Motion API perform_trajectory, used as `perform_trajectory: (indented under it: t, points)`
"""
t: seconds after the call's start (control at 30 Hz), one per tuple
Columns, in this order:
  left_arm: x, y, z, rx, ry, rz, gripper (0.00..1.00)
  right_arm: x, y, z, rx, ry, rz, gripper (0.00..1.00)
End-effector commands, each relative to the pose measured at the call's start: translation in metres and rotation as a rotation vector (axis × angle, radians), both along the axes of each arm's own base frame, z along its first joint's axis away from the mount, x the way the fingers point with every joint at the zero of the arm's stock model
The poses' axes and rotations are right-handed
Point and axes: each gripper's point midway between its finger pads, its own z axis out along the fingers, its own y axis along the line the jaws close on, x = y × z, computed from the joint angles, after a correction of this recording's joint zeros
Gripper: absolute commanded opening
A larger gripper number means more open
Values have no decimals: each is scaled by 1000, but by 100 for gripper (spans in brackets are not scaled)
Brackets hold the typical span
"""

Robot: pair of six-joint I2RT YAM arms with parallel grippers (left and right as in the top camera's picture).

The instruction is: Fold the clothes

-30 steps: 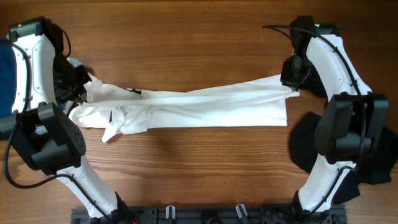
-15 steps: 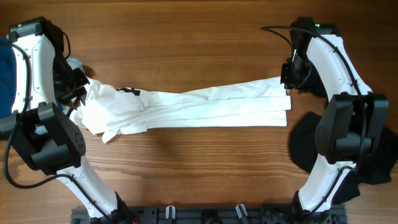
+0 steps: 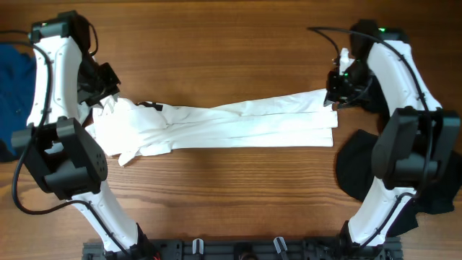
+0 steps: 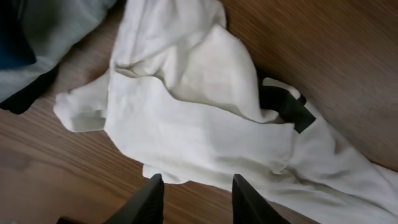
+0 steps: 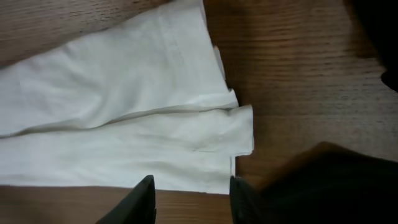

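Note:
The clothes, one white shirt (image 3: pixel 216 124), lie on the wooden table as a long strip folded lengthwise. The bunched sleeve end is at the left and the squared hem end (image 5: pixel 186 124) at the right. A black bar print (image 4: pixel 283 106) shows beside the crumpled left part (image 4: pixel 199 118). My left gripper (image 3: pixel 101 88) hovers at the strip's left end. In the left wrist view this gripper (image 4: pixel 198 202) is open, with only wood between its fingers. My right gripper (image 3: pixel 338 90) hangs over the right end. In the right wrist view it (image 5: pixel 191 202) is open too, just off the hem's edge.
A dark blue cloth (image 3: pixel 13 65) lies at the table's left edge, close to the shirt's sleeve end (image 4: pixel 37 31). A black cloth (image 3: pixel 361 173) is heaped by the right arm's base, near the hem (image 5: pixel 336 180).
Both grippers have opened and let go of the shirt's ends. The stretched upper layer has dropped onto the strip, and both arms have shifted slightly.

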Motion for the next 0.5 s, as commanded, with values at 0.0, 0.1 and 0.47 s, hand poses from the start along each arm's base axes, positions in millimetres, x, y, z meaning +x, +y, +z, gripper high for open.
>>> perform_trajectory:
  t: [0.0,0.1,0.47]
  points:
    - [3,-14,4,-13,-20,-22,36,0,14,11,122,-49,88,42]
    - [7,-22,2,-12,-29,-43,36,-7,4,-6,34,-17,88,43]
    - [1,-28,-12,-16,1,-58,35,-3,-25,-63,-155,-61,-167,22]
